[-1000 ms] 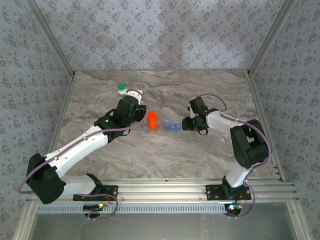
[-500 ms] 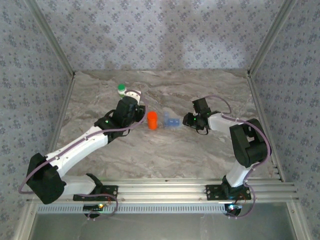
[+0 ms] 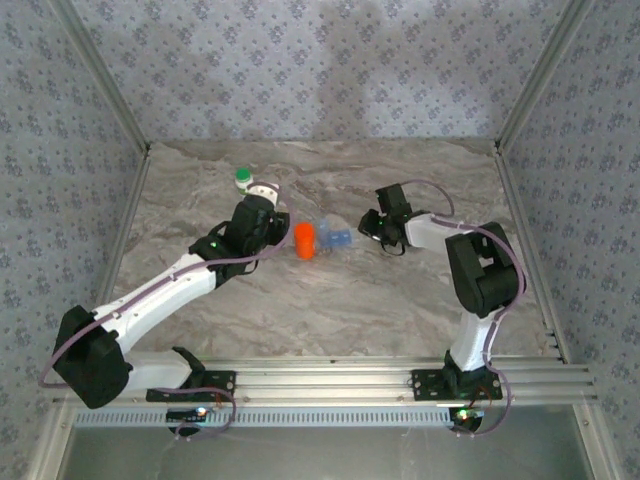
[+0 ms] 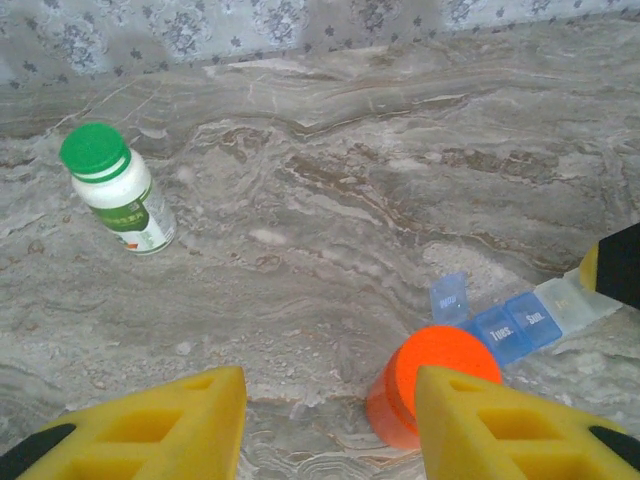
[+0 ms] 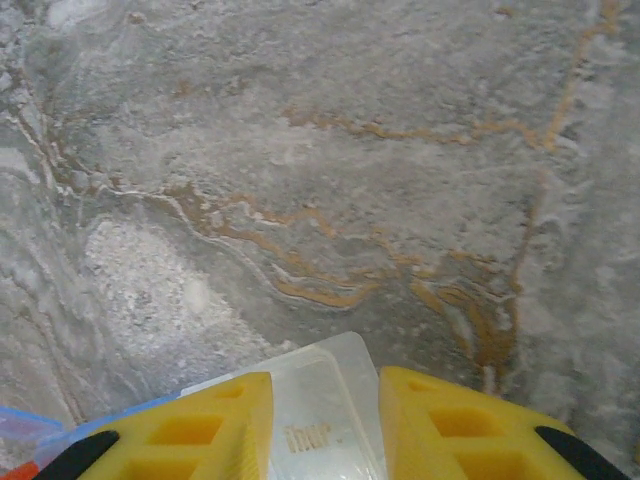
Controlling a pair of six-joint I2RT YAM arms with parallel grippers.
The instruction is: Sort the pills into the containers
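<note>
Marbled grey worktop (image 3: pixel 330 310) is carrying the pill box (image 3: pixel 334 238) near its middle. Its long axis is running left to right, the blue end pointing at the orange bottle (image 3: pixel 304 240) just beside it. One blue lid (image 4: pixel 450 297) is standing open; I cannot tell what the compartments are holding. The right fingers (image 5: pixel 190 430) are parted over the clear end. The left fingers (image 4: pixel 150 425) are hanging spread, grasping nothing. A white bottle (image 4: pixel 115 190) is sitting farther back, green cap on.

left arm (image 3: pixel 160 290) lying stretched forward-right, toward centre | left gripper (image 4: pixel 330 420) hovering high, jaws standing apart, gripping nothing | right arm (image 3: pixel 480 270) sitting folded at elbow, wrist pointing left | right gripper (image 5: pixel 325 395) hovering over box (image 5: pixel 315 440) end, both fingers parted
</note>
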